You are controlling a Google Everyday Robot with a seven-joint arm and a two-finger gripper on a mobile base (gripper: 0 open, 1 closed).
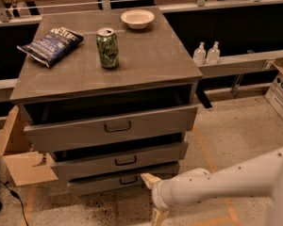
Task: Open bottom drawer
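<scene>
We noted the grey cabinet [146,60]. The white arm [236,182] stretched low across its right front. The bottom drawer [94,185] sat lowest in the cabinet. The gripper [150,199] hung before that drawer's right end, fingers spread wide, holding nothing. Its upper fingertip [148,179] was just right of the drawer's handle [128,179].

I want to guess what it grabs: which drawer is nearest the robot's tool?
The bottom drawer, the smallest front of the three. The tool, open, hangs low just in front of it; the middle drawer and top drawer sit higher up.
</scene>
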